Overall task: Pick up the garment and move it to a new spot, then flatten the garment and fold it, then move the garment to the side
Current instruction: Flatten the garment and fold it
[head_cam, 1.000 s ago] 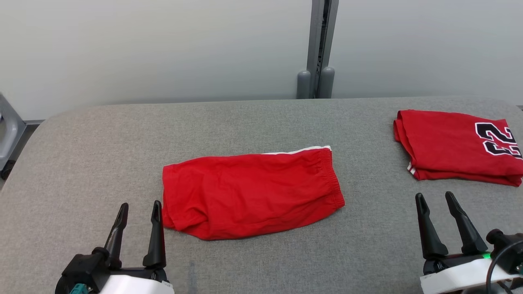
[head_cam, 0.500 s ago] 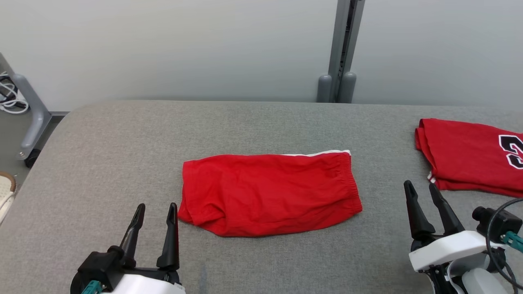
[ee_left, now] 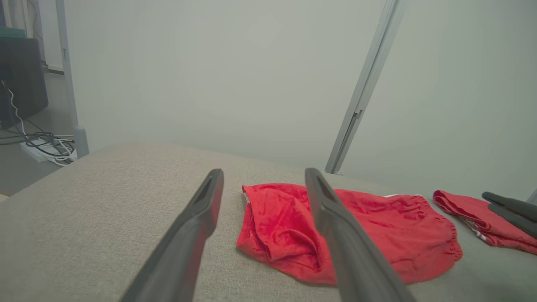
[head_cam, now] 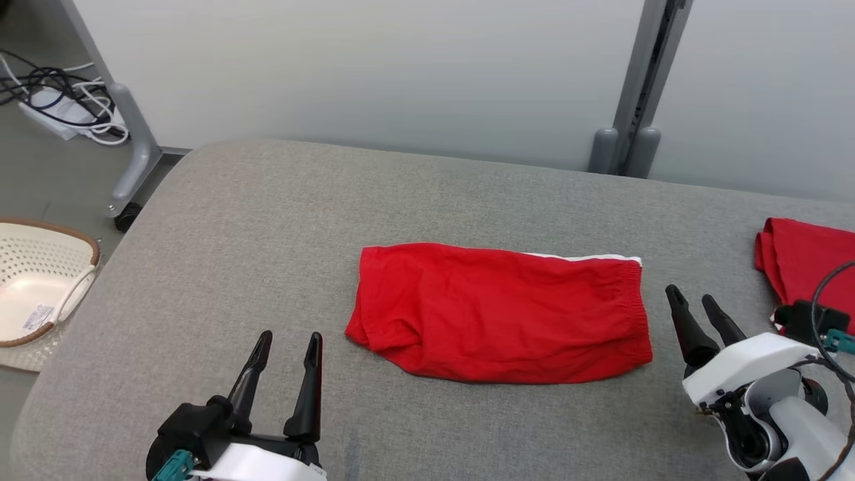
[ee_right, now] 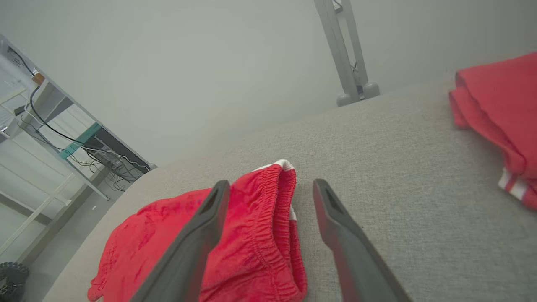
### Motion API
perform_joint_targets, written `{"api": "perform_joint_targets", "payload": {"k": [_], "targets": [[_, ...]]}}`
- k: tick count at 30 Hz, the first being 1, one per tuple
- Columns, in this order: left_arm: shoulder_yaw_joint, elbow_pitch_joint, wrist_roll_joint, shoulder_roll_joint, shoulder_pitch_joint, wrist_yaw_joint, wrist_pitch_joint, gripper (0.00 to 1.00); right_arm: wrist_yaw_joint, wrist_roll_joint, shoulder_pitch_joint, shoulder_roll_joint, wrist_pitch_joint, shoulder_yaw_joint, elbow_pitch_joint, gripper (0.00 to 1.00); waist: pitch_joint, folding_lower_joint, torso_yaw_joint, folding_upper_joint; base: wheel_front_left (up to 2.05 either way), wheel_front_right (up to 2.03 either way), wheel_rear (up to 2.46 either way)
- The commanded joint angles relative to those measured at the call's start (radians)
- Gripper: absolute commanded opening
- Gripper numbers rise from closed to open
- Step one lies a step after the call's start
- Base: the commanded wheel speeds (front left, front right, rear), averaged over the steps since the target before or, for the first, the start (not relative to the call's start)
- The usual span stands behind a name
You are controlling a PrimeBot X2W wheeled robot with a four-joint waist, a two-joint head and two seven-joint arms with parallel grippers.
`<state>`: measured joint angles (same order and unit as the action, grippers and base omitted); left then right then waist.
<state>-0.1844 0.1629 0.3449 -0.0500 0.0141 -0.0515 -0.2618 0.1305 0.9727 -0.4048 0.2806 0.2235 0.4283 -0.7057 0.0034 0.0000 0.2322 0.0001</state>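
The garment (head_cam: pixel 501 312) is a pair of red shorts folded flat in the middle of the grey table (head_cam: pixel 267 220), elastic waistband to the right, a white stripe along the far edge. It also lies ahead in the left wrist view, garment (ee_left: pixel 377 226), and in the right wrist view, garment (ee_right: pixel 251 239). My left gripper (head_cam: pixel 290 337) hovers open near the table's front, just left of the shorts' leg end. My right gripper (head_cam: pixel 691 297) stands open just right of the waistband. Neither touches the cloth.
A second folded red garment (head_cam: pixel 805 264) with white trim lies at the table's right edge. A cream perforated basket (head_cam: pixel 37 284) sits on the floor to the left. Cables and a power strip (head_cam: pixel 60 107) lie by a wheeled frame leg (head_cam: pixel 137 167). A grey post (head_cam: pixel 634 120) stands behind the table.
The head camera has swung left, so everything shifts right in the picture and the basket has come into sight. The shorts lie as before. Both grippers stay open.
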Motion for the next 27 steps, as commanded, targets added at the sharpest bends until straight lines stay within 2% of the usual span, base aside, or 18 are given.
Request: {"api": "perform_joint_targets", "payload": {"k": [1, 11, 21, 27], "targets": [[-0.003, 0.002, 0.004, -0.002, -0.01, -0.001, -0.003, 1.0, 0.001, 0.013, -0.017, 0.009, -0.012, 0.009, -0.015, 1.0, 0.007, 0.0, 0.016, -0.0001, 0.0, 0.0, 0.0], [-0.022, 0.007, 0.019, -0.003, -0.03, 0.007, -0.003, 1.0, 0.001, 0.186, -0.153, 0.015, -0.267, 0.065, -0.215, 1.0, 0.034, 0.0, 0.069, -0.0001, 0.0, 0.0, 0.0], [-0.047, 0.015, 0.033, -0.003, -0.049, 0.01, -0.004, 1.0, 0.001, 0.26, -0.243, 0.021, -0.554, 0.096, -0.407, 1.0, 0.062, 0.0, 0.118, -0.0001, 0.0, 0.0, 0.0], [-0.046, 0.014, 0.035, -0.003, -0.054, 0.017, -0.004, 1.0, 0.001, 0.287, -0.264, -0.007, -0.608, 0.092, -0.446, 1.0, 0.075, 0.0, 0.137, -0.0001, 0.0, 0.0, 0.0]]}}
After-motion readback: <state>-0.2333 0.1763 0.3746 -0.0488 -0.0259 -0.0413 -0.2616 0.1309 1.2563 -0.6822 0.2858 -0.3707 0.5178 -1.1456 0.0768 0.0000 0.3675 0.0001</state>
